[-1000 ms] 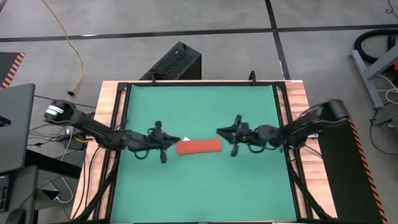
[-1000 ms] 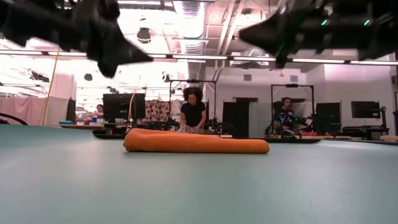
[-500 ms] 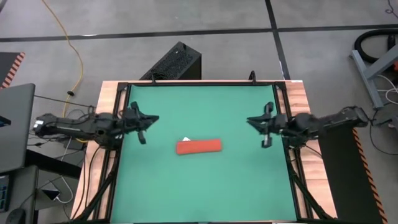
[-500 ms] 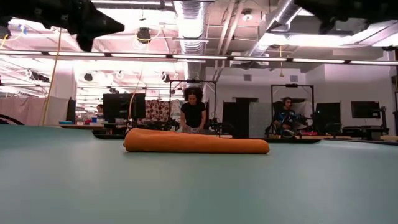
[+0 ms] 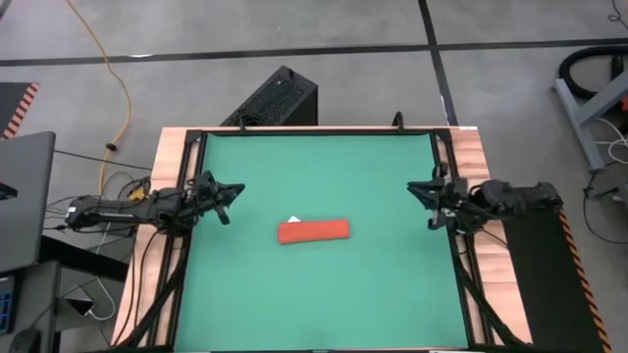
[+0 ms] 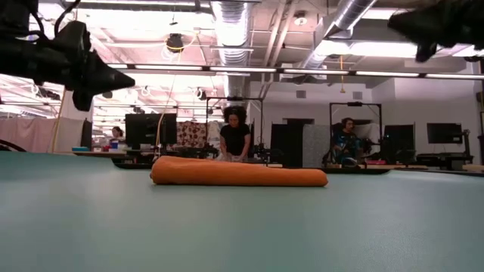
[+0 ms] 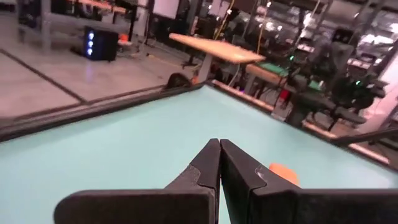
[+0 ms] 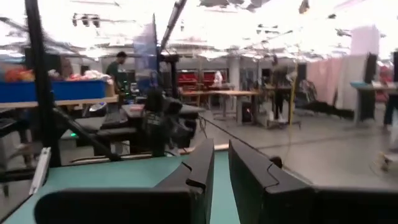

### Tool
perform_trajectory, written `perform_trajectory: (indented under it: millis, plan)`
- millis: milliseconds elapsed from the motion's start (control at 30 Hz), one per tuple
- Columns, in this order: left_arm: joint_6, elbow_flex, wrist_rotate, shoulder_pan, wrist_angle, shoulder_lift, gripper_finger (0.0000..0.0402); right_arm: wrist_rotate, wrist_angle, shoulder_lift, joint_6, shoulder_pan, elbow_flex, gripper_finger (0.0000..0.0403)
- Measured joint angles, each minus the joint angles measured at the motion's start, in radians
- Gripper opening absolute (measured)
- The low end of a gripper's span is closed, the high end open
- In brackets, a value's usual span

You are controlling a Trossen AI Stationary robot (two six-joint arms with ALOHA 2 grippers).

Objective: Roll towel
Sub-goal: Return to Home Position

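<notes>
Rolled towel (image 5: 313, 231) lies alone; left gripper (image 5: 228, 191), pressed together, and right gripper (image 5: 418, 190), slightly parted, have withdrawn to the table (image 5: 324, 162) edges.

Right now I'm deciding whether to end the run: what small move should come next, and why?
Probably just retract both arms to their rest pose. The towel lies rolled on the green mat, untouched. The left pincer, shut, and the right pincer, slightly open, hang empty near the mat's side edges, so nothing seems left to handle.
</notes>
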Motion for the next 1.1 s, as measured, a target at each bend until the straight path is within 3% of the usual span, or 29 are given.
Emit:
perform_trajectory:
  millis: [233, 500, 733, 1100]
  plan:
    - [0.013, 0.000, 0.040, -0.001, -0.027, -0.019, 0.0000, 0.021, 0.110, 0.009, 0.125, -0.004, -0.172, 0.0073]
    - [0.017, 0.000, 0.016, -0.001, -0.047, -0.012, 0.0000, 0.154, 0.010, 0.045, 0.203, -0.004, -0.174, 0.0073]
    - [-0.082, 0.000, 0.046, -0.001, -0.096, -0.007, 0.0000, 0.141, -0.001, 0.044, 0.203, -0.004, -0.174, 0.0073]
    - [0.000, 0.000, 0.044, -0.001, -0.096, -0.006, 0.0000, 0.140, -0.001, 0.044, 0.203, -0.004, -0.175, 0.0073]
